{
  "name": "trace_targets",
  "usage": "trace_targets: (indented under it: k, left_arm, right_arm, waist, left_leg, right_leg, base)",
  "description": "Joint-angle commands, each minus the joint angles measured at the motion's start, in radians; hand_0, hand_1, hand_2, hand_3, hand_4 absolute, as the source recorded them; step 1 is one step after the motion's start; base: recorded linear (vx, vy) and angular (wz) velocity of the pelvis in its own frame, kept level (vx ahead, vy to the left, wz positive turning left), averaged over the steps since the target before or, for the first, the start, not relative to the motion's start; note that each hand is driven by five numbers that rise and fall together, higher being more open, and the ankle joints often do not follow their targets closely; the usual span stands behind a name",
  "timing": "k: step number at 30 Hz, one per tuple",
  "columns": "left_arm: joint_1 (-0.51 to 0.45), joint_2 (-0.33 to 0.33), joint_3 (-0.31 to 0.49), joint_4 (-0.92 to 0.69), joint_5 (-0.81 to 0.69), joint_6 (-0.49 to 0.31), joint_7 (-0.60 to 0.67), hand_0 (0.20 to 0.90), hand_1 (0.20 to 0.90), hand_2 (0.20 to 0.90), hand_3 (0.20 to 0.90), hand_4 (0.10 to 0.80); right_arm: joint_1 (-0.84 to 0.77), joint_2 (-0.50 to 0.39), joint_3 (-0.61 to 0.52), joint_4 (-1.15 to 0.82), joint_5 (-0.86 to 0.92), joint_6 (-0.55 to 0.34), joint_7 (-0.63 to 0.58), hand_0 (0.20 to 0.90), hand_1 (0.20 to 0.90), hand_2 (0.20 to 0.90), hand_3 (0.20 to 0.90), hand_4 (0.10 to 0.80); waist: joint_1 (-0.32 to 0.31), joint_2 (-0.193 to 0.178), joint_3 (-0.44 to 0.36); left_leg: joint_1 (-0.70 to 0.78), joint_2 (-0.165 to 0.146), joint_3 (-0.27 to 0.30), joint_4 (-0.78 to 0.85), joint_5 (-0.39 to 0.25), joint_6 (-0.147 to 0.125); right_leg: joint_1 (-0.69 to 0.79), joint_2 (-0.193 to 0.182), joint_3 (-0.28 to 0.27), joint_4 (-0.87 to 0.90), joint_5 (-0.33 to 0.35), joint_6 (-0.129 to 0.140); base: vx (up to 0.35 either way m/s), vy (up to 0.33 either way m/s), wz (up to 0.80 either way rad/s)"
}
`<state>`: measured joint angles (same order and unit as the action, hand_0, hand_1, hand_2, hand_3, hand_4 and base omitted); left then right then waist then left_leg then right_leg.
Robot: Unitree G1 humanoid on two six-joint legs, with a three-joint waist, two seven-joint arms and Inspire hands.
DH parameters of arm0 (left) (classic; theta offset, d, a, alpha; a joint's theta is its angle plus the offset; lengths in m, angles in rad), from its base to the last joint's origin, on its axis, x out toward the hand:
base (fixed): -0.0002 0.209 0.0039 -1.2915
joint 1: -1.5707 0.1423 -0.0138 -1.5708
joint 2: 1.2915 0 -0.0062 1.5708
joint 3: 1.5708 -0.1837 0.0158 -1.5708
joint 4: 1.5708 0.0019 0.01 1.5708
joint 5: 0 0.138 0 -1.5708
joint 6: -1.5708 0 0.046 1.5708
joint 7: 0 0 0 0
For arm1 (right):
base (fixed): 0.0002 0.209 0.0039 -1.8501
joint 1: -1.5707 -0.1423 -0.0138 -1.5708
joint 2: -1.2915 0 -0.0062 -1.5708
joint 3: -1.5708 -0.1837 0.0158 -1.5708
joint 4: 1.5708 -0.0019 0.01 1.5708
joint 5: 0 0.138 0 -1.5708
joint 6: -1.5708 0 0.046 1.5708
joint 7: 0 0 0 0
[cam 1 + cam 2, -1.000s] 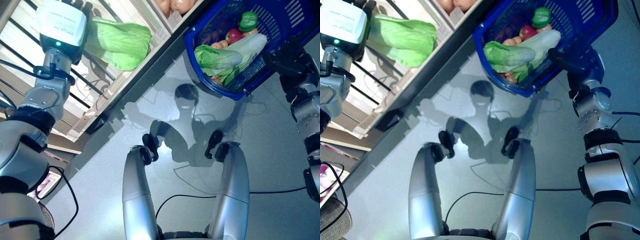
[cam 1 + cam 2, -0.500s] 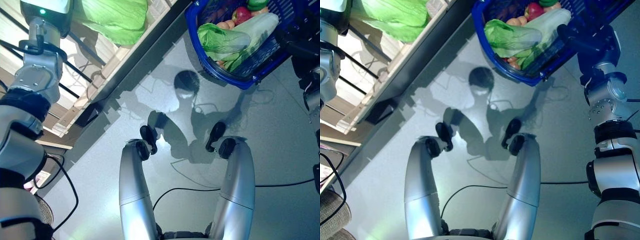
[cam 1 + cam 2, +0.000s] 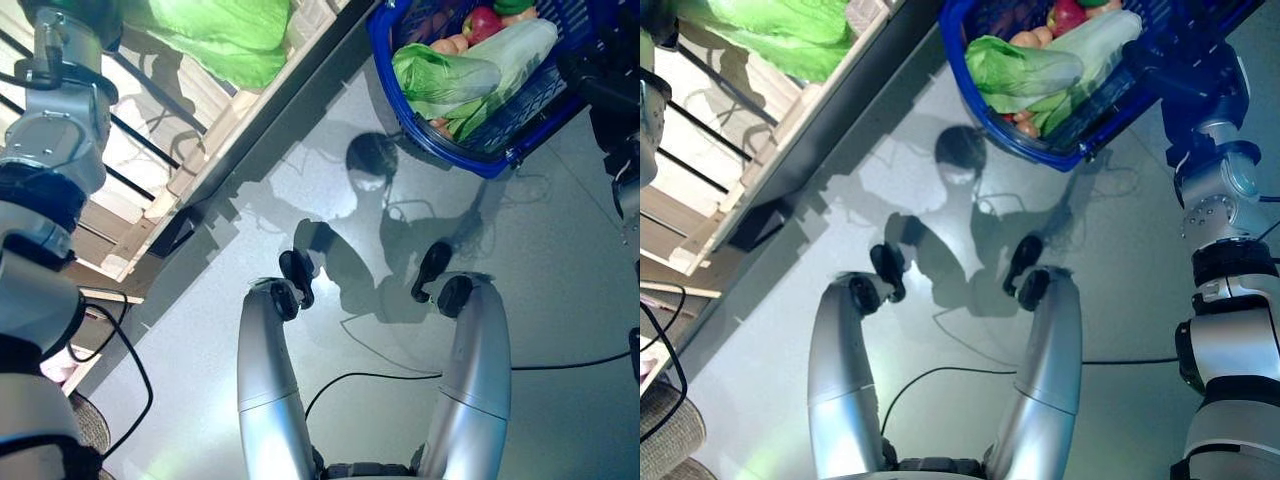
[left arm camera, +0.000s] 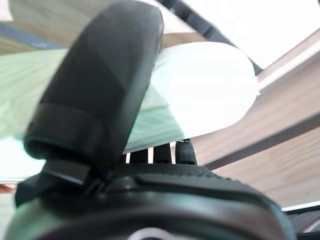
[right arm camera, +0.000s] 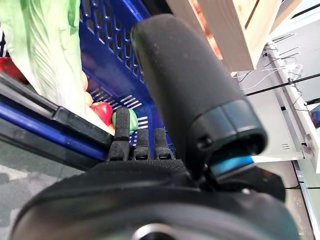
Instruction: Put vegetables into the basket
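The blue plastic basket [image 3: 484, 160] stands on the floor at the upper right. It holds a leafy pale green cabbage [image 3: 445, 75], a long pale stalk [image 3: 512, 52], a red round vegetable [image 3: 482, 22] and small orange ones. My right hand [image 5: 190, 90] is open with straight fingers just above the basket's rim [image 5: 55, 125]; it also shows in the right eye view [image 3: 1188, 72]. My left hand [image 4: 100, 90] is half closed and still closing on the wooden stand, its straight fingers touching a big leafy green vegetable [image 4: 205, 95]. This vegetable lies at the top left [image 3: 215, 30].
The wooden stand's slatted shelf [image 3: 200, 140] runs diagonally across the upper left, with a dark foot [image 3: 175, 235] on the grey floor. A round woven thing [image 3: 92, 432] lies at the lower left. Open grey floor lies between the stand and the basket.
The camera has tilted, so stand and basket sit higher in the picture. My left arm has reached further to the leafy green vegetable. The right hand stays by the basket.
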<state>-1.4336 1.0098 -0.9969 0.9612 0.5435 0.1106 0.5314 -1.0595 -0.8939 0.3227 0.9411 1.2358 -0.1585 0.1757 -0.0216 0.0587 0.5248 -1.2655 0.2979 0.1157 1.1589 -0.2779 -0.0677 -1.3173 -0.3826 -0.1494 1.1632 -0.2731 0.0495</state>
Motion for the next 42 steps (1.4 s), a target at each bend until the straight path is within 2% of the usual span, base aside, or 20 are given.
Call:
trace_targets:
  k: [1,9,10,14,17,20,21,22,24,26,27,28,29,31,33,36,38,39,41,42]
  left_arm:
    - [-0.005,0.095,0.026,0.044,-0.050,-0.043,0.035,0.300,0.300,0.300,0.300,0.400]
    - [0.050,0.110,0.075,0.049,-0.115,-0.167,0.030,0.300,0.300,0.300,0.300,0.400]
    - [0.065,0.115,0.086,0.046,-0.121,-0.206,0.027,0.300,0.300,0.300,0.300,0.400]
    - [0.100,0.128,0.116,0.040,-0.133,-0.284,0.020,0.300,0.300,0.300,0.300,0.400]
    - [0.182,0.144,0.177,0.018,-0.200,-0.390,-0.010,0.300,0.300,0.300,0.300,0.400]
    - [0.271,0.144,0.252,-0.001,-0.250,-0.450,-0.055,0.300,0.300,0.300,0.300,0.400]
    - [0.271,0.144,0.252,-0.001,-0.250,-0.450,-0.055,0.300,0.300,0.300,0.300,0.400]
    - [0.330,0.138,0.308,-0.012,-0.301,-0.480,-0.094,0.300,0.300,0.300,0.300,0.400]
    - [0.368,0.129,0.343,-0.020,-0.342,-0.496,-0.115,0.300,0.300,0.300,0.300,0.400]
    - [0.429,0.101,0.418,-0.036,-0.463,-0.519,-0.165,0.300,0.300,0.300,0.300,0.400]
    - [0.494,0.068,0.493,-0.062,-0.561,-0.528,-0.219,0.300,0.300,0.300,0.300,0.400]
    - [0.507,0.064,0.506,-0.068,-0.576,-0.530,-0.227,0.300,0.300,0.300,0.300,0.400]
    - [0.586,0.010,0.584,-0.101,-0.658,-0.544,-0.285,0.300,0.300,0.300,0.300,0.400]
    - [0.643,-0.029,0.638,-0.139,-0.714,-0.545,-0.327,0.300,0.300,0.300,0.300,0.400]
    - [0.741,-0.124,0.709,-0.214,-0.806,-0.540,-0.385,0.300,0.300,0.300,0.300,0.400]
    - [0.803,-0.209,0.735,-0.277,-0.891,-0.532,-0.416,0.300,0.300,0.300,0.300,0.400]
    - [0.845,-0.290,0.746,-0.310,-0.923,-0.536,-0.426,0.300,0.300,0.300,0.300,0.400]
    - [0.872,-0.350,0.741,-0.334,-0.928,-0.532,-0.435,0.300,0.300,0.300,0.300,0.400]
    - [0.902,-0.401,0.737,-0.364,-0.943,-0.523,-0.427,0.300,0.300,0.300,0.300,0.400]
    - [0.932,-0.456,0.731,-0.396,-0.966,-0.517,-0.424,0.300,0.300,0.300,0.300,0.400]
  right_arm:
    - [-0.046,-0.052,-0.049,-0.003,0.059,-0.065,0.039,0.900,0.900,0.900,0.900,0.800]
    - [-0.008,-0.045,-0.086,0.038,0.060,-0.040,0.077,0.900,0.900,0.900,0.900,0.800]
    - [0.000,-0.043,-0.091,0.034,0.055,-0.035,0.084,0.900,0.900,0.900,0.900,0.800]
    - [0.021,-0.041,-0.102,0.023,0.047,-0.021,0.094,0.900,0.900,0.900,0.900,0.800]
    - [0.095,-0.027,-0.134,-0.005,0.039,-0.006,0.106,0.900,0.900,0.900,0.900,0.800]
    - [0.163,-0.003,-0.165,-0.027,0.027,0.017,0.112,0.900,0.900,0.900,0.900,0.800]
    - [0.163,-0.003,-0.165,-0.027,0.027,0.017,0.112,0.900,0.900,0.900,0.900,0.800]
    - [0.203,0.019,-0.182,-0.035,0.021,0.031,0.121,0.900,0.900,0.900,0.900,0.800]
    - [0.226,0.037,-0.189,-0.043,0.016,0.034,0.132,0.900,0.900,0.900,0.900,0.800]
    - [0.259,0.074,-0.196,-0.068,0.022,0.035,0.143,0.900,0.900,0.900,0.900,0.800]
    - [0.303,0.117,-0.205,-0.101,0.020,0.028,0.155,0.900,0.900,0.900,0.900,0.800]
    - [0.309,0.122,-0.204,-0.108,0.021,0.026,0.158,0.900,0.900,0.900,0.900,0.800]
    - [0.364,0.189,-0.203,-0.168,0.006,-0.002,0.156,0.900,0.900,0.900,0.900,0.800]
    - [0.400,0.230,-0.200,-0.210,-0.009,-0.025,0.167,0.900,0.900,0.900,0.900,0.800]
    - [0.463,0.319,-0.176,-0.309,-0.067,-0.055,0.169,0.900,0.900,0.900,0.900,0.800]
    - [0.498,0.383,-0.150,-0.380,-0.086,-0.066,0.195,0.900,0.900,0.900,0.900,0.800]
    - [0.522,0.429,-0.127,-0.410,-0.105,-0.072,0.224,0.900,0.900,0.900,0.900,0.800]
    - [0.538,0.462,-0.110,-0.431,-0.113,-0.070,0.232,0.900,0.900,0.900,0.900,0.800]
    - [0.559,0.496,-0.097,-0.461,-0.114,-0.068,0.227,0.900,0.900,0.900,0.900,0.800]
    - [0.577,0.525,-0.081,-0.486,-0.111,-0.056,0.229,0.900,0.900,0.900,0.900,0.800]
  waist:
    - [-0.015,-0.014,-0.005]
    - [-0.014,-0.007,-0.005]
    - [-0.014,-0.006,-0.005]
    - [-0.016,-0.006,-0.005]
    - [-0.014,-0.014,-0.043]
    - [-0.011,-0.020,-0.086]
    - [-0.011,-0.020,-0.086]
    - [-0.007,-0.025,-0.117]
    - [-0.005,-0.028,-0.130]
    - [0.001,-0.033,-0.149]
    - [0.008,-0.038,-0.167]
    - [0.007,-0.038,-0.168]
    - [0.013,-0.041,-0.193]
    - [0.013,-0.042,-0.207]
    - [0.012,-0.046,-0.254]
    - [0.012,-0.049,-0.295]
    - [0.014,-0.051,-0.327]
    - [0.017,-0.053,-0.352]
    - [0.019,-0.056,-0.371]
    - [0.020,-0.059,-0.390]
  left_leg:
    - [0.127,0.031,-0.018,-0.094,-0.026,-0.086]
    - [0.337,0.038,0.018,-0.179,-0.005,-0.101]
    - [0.389,0.039,0.024,-0.208,0.006,-0.105]
    - [0.475,0.042,0.035,-0.250,0.021,-0.108]
    - [0.588,0.039,0.046,-0.307,0.040,-0.105]
    - [0.676,0.027,0.057,-0.358,0.051,-0.096]
    - [0.676,0.027,0.057,-0.358,0.051,-0.096]
    - [0.742,0.014,0.067,-0.402,0.053,-0.088]
    - [0.777,0.008,0.070,-0.426,0.054,-0.084]
    - [0.833,-0.003,0.076,-0.469,0.058,-0.076]
    - [0.883,-0.017,0.079,-0.516,0.070,-0.071]
    - [0.893,-0.019,0.079,-0.525,0.073,-0.070]
    - [0.953,-0.034,0.090,-0.595,0.098,-0.070]
    - [1.000,-0.044,0.100,-0.650,0.120,-0.071]
    - [1.097,-0.066,0.125,-0.766,0.160,-0.071]
    - [1.166,-0.083,0.135,-0.851,0.187,-0.071]
    - [1.204,-0.093,0.150,-0.916,0.226,-0.060]
    - [1.236,-0.097,0.154,-0.960,0.241,-0.059]
    - [1.263,-0.101,0.154,-0.997,0.259,-0.058]
    - [1.289,-0.103,0.153,-1.032,0.276,-0.058]
  right_leg:
    - [0.142,-0.037,0.030,-0.145,0.093,0.085]
    - [0.352,-0.020,0.013,-0.206,0.077,0.086]
    - [0.404,-0.016,0.013,-0.223,0.073,0.085]
    - [0.487,-0.014,0.010,-0.247,0.067,0.079]
    - [0.606,-0.015,-0.007,-0.290,0.062,0.068]
    - [0.697,-0.012,-0.028,-0.332,0.057,0.060]
    - [0.697,-0.012,-0.028,-0.332,0.057,0.060]
    - [0.763,-0.011,-0.050,-0.367,0.050,0.057]
    - [0.799,-0.010,-0.061,-0.386,0.047,0.053]
    - [0.857,-0.008,-0.082,-0.421,0.043,0.052]
    - [0.906,-0.001,-0.100,-0.458,0.049,0.049]
    - [0.915,-0.001,-0.103,-0.466,0.051,0.049]
    - [0.979,0.016,-0.130,-0.530,0.063,0.048]
    - [1.025,0.029,-0.145,-0.584,0.077,0.050]
    - [1.133,0.069,-0.174,-0.720,0.109,0.055]
    - [1.216,0.106,-0.192,-0.829,0.136,0.059]
    - [1.265,0.126,-0.214,-0.909,0.175,0.051]
    - [1.302,0.137,-0.223,-0.958,0.191,0.054]
    - [1.331,0.147,-0.226,-0.995,0.208,0.058]
    - [1.360,0.157,-0.228,-1.033,0.226,0.062]
  base:
    - [0.000,0.000,0.00]
    - [0.002,-0.037,-0.03]
    - [0.003,-0.053,-0.06]
    - [0.018,-0.056,-0.03]
    - [0.079,-0.105,-0.02]
    - [0.090,-0.083,0.03]
    - [0.140,-0.118,0.07]
    - [0.095,-0.085,0.06]
    - [0.089,-0.098,0.14]
    - [0.068,-0.115,0.06]
    - [0.055,-0.095,0.00]
    - [0.099,-0.113,0.07]
    - [0.073,-0.079,0.10]
    - [0.081,-0.083,0.11]
    - [0.127,-0.103,0.10]
    - [0.106,-0.085,0.06]
    - [0.058,-0.081,0.04]
    - [0.066,-0.085,0.08]
    - [0.096,-0.081,0.07]
    - [0.070,-0.072,-0.03]
